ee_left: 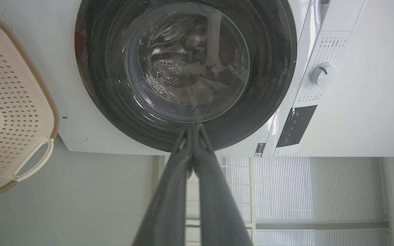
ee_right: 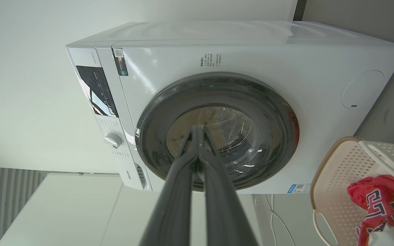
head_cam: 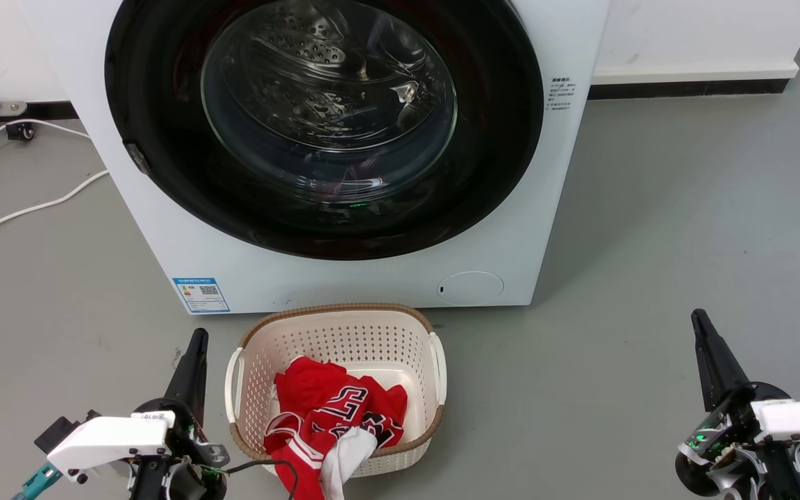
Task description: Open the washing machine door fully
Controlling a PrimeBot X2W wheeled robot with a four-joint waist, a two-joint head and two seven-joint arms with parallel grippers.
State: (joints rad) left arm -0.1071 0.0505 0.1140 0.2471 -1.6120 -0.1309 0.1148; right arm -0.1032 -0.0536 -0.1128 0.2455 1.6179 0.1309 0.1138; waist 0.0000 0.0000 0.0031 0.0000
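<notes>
Washing machine door (head_cam: 327, 111) shut, top cut off

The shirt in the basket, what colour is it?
The shirt is red with white-and-black lettering, clearest in the head view.

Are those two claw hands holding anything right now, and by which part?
Nothing is held: the left gripper and the right gripper are both shut, empty, away from the washing machine door.
</notes>
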